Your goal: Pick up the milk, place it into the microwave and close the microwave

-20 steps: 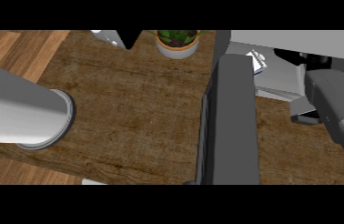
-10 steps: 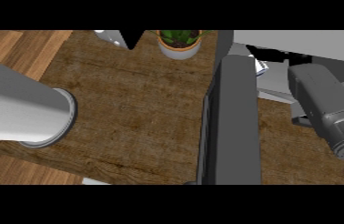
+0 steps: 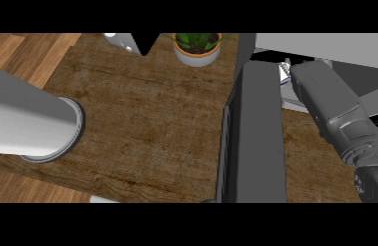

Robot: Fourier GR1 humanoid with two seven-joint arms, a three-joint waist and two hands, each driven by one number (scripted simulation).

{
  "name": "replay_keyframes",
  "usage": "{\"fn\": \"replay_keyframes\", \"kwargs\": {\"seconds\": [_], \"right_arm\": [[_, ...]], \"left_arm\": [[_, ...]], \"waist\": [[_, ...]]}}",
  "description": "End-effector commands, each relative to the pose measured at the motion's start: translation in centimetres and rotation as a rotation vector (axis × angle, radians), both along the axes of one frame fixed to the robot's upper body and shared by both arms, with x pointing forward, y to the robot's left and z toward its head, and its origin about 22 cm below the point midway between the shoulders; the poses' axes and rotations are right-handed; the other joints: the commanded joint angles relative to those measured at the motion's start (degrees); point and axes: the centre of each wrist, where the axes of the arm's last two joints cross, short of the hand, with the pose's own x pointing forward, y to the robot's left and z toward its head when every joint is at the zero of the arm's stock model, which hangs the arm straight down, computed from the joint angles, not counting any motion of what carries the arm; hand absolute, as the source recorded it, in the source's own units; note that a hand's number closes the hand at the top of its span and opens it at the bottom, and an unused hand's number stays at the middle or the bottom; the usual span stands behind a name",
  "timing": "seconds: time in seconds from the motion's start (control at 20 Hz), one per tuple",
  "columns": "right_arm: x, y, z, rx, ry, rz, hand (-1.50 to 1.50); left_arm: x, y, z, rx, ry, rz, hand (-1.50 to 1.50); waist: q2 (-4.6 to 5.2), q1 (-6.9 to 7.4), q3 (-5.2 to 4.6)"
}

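You cannot pick out the milk for certain: only a small white and blue sliver (image 3: 285,74) shows, right beside your right hand (image 3: 367,182), between the dark microwave door (image 3: 255,135), which stands edge-on toward you, and your right forearm (image 3: 328,102). That hand is a black shape at the upper end of that forearm, near the door's right side, and you cannot tell whether it is open or closed on anything. Farther to its left lie the wooden counter (image 3: 148,115), a potted plant (image 3: 196,49) at the far edge, and a large grey-white cylindrical container.
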Motion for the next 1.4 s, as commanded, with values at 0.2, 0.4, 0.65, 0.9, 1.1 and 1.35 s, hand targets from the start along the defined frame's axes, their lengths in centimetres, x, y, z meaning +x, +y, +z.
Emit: {"fn": "replay_keyframes", "kwargs": {"seconds": [0.2, 0.4, 0.65, 0.9, 1.1, 1.35], "right_arm": [[0.9, 3.8, 2.0, 0.028, -0.050, 0.043, -1.50], [0.8, 3.8, 1.6, 0.064, -0.085, -0.010, -1.50], [0.5, 2.3, 0.9, 0.057, -0.113, -0.060, -1.50], [-0.5, 0.1, -1.3, 0.036, -0.064, -0.026, -1.50], [-0.7, 0.6, -2.0, 0.084, -0.067, -0.008, -1.50], [-2.7, -2.1, -5.5, 0.233, -0.016, 0.123, -1.50]], "left_arm": [[0.8, -0.5, -0.9, 0.006, 0.037, -0.014, -1.50], [0.7, -0.5, -1.0, 0.004, 0.043, -0.023, -1.50], [0.3, -0.4, -2.4, 0.004, 0.089, -0.020, -1.50], [0.3, -1.4, -4.0, -0.007, 0.100, -0.029, -1.50], [-0.1, -2.6, -4.5, -0.017, 0.091, -0.092, -1.50], [-0.2, -4.9, -5.9, -0.030, 0.111, -0.185, -1.50]], "waist": [[-0.64, -1.72, -0.02], [-1.13, -2.52, 0.05], [-1.71, -4.33, -0.03], [-1.86, -5.27, -0.06], [-2.76, -6.09, -0.07], [-3.52, -8.26, -0.04]]}}
